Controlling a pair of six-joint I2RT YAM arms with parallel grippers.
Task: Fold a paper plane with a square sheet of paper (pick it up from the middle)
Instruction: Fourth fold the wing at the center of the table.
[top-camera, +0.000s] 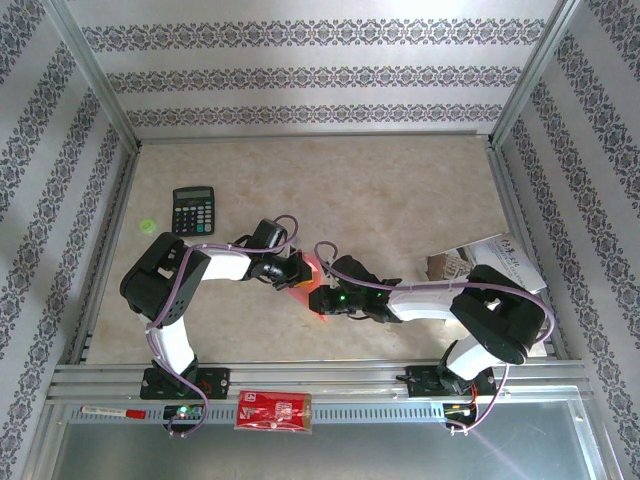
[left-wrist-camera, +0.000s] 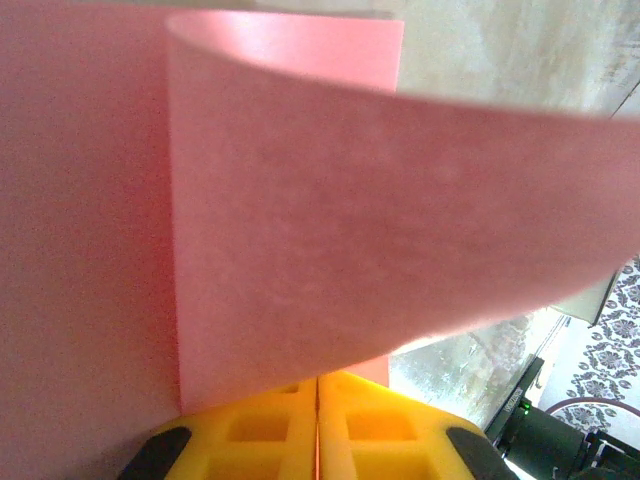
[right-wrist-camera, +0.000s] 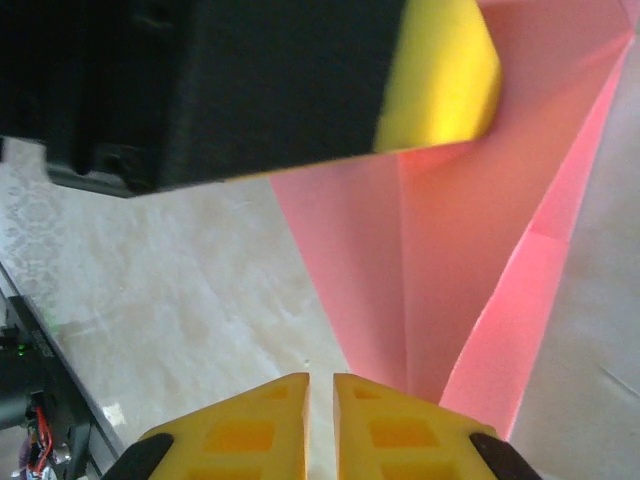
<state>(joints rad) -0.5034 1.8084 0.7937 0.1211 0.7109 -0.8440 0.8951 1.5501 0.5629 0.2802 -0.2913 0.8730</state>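
Between the left gripper (top-camera: 296, 270) and the right gripper (top-camera: 316, 298), near the middle of the surface (top-camera: 400, 190), sits the pink sheet of paper (top-camera: 312, 270), creased into folds. The left gripper (left-wrist-camera: 318, 425) is clamped on the sheet's edge, yellow fingers pressed together, with the paper (left-wrist-camera: 400, 220) curving up and away ahead of them. The right gripper (right-wrist-camera: 320, 425) stands narrow, with a slim gap between its fingers and nothing in it. The sheet (right-wrist-camera: 450, 250) lies just right of that gap, and the left gripper's black body crosses ahead of it, over the paper.

Well beyond the left gripper, a black calculator (top-camera: 193, 210) lies near a small green object (top-camera: 148, 224). Out past the right gripper's arm rests a white leaflet (top-camera: 495, 258). Behind both grippers, on the metal ledge (top-camera: 400, 412) by the arm bases, lies a red packet (top-camera: 272, 410). Patterned walls (top-camera: 300, 70) enclose the pale, mottled surface.
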